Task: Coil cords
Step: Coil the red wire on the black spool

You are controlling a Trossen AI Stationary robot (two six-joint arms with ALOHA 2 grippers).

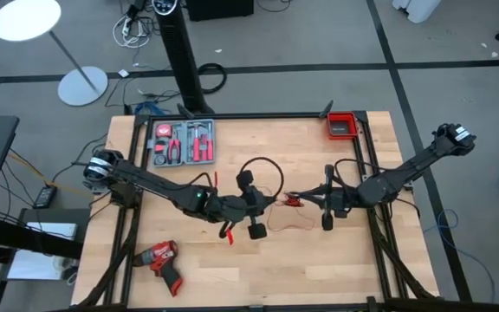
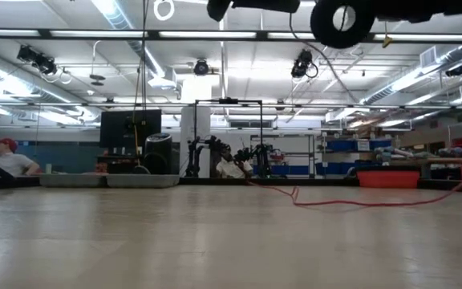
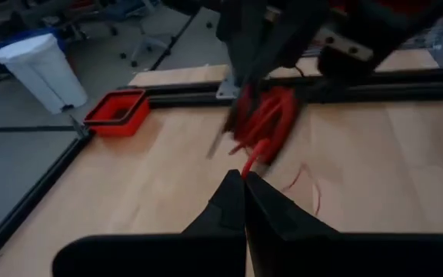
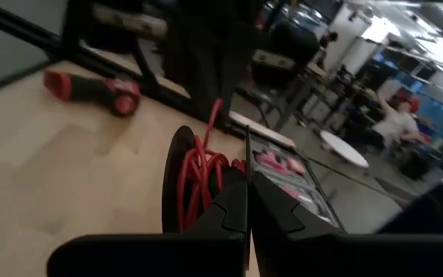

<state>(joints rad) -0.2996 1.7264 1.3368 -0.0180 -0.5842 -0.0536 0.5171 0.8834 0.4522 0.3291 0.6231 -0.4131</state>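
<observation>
A thin red wire is partly wound into a small coil above the middle of the table. My right gripper is shut on that coil. My left gripper faces it from the table's left, shut on the strand that leaves the coil. The wire's loose tail lies in a slack loop on the table below them. My left gripper pinches a single strand of the red wire at its fingertips, a short way from the coil. The fingers come nearly level from the table's left. The strand runs on from the tips to the coil. My right gripper pinches several turns of the coil between its two fingers, coming level from the table's right. The coil stands on edge, lifted clear of the table.
A tray of red-handled hand tools lies at the far left. A red bin sits at the far right edge. A red and black drill lies near the front left. People sit in the room beyond the table.
</observation>
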